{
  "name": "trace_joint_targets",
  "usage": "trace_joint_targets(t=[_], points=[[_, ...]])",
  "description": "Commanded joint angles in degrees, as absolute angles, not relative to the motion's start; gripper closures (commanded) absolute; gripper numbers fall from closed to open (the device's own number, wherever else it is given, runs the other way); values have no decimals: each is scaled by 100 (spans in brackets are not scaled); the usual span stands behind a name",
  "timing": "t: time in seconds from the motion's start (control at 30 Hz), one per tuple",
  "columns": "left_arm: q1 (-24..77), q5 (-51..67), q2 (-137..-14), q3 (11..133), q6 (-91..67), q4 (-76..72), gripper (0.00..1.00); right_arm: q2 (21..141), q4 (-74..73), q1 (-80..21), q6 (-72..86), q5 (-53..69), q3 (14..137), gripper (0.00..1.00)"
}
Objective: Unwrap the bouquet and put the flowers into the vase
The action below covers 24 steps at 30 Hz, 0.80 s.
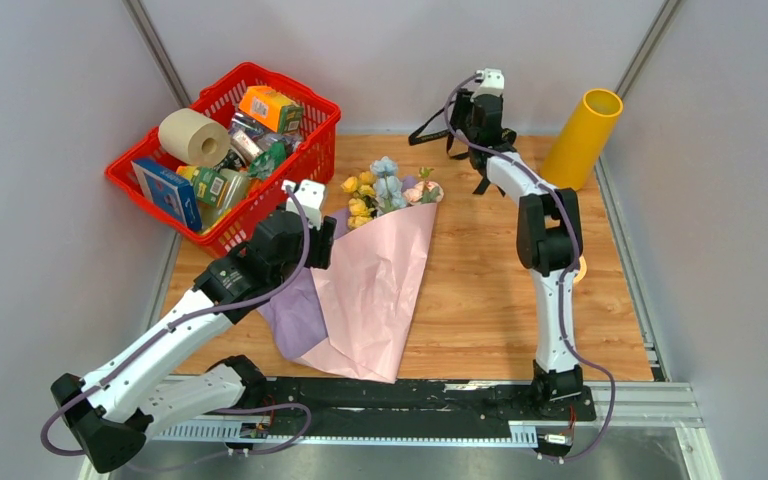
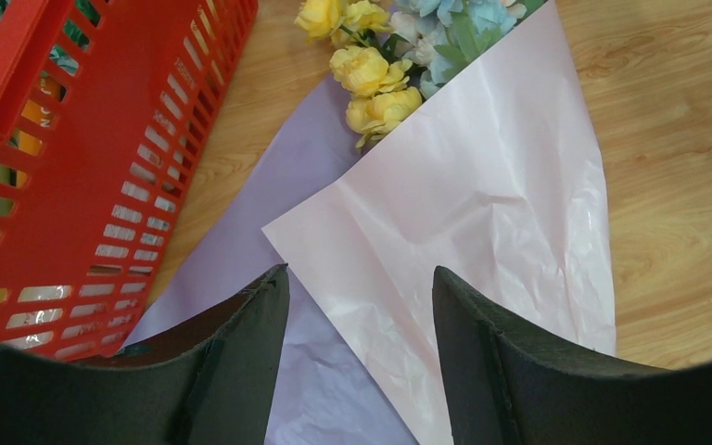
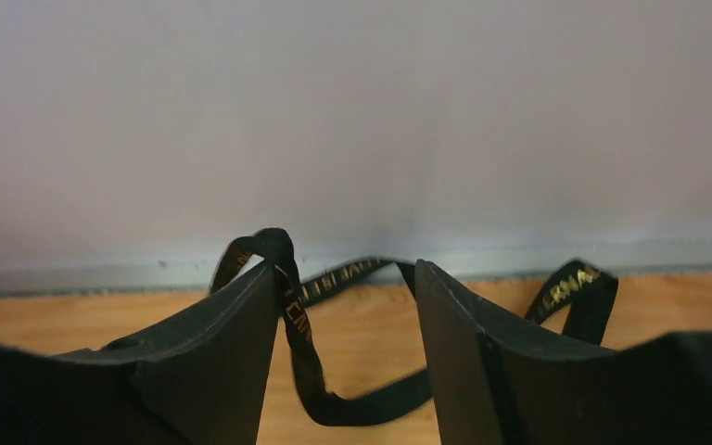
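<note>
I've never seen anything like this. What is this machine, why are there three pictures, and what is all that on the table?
Two robot arms are bolted to a wooden table. The wide picture looks down from above; the other two come from a camera on each wrist. The left arm has its jaws open by a bouquet in pink paper. The right arm reaches far back, jaws apart, a black ribbon hanging loosely between them. A yellow vase and a red basket stand nearby.

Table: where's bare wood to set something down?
Free: the wood between the bouquet and the right arm. Crowded: the left, with red basket and left arm; back right, with black ribbon, right gripper and vase.
</note>
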<state>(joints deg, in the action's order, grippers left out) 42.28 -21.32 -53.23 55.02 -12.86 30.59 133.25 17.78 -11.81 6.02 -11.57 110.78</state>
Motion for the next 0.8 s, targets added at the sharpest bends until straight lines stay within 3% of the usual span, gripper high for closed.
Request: trace_joint_targets(t=[0.0, 0.17, 0.5, 0.77], points=[[4228, -2224, -5203, 5484, -1204, 2900, 34, 13369, 371, -1116, 1133, -1660, 11286, 37], [4219, -2189, -5150, 5467, -1213, 2909, 34, 12877, -464, -1125, 1493, -1653, 10478, 23], [4228, -2101, -5071, 5440, -1274, 2892, 34, 12805, -1090, -1064, 2170, -1775, 9756, 14], [4228, -2197, -4992, 5423, -1274, 2900, 34, 13358, -1186, -975, 2548, -1925, 10256, 15]])
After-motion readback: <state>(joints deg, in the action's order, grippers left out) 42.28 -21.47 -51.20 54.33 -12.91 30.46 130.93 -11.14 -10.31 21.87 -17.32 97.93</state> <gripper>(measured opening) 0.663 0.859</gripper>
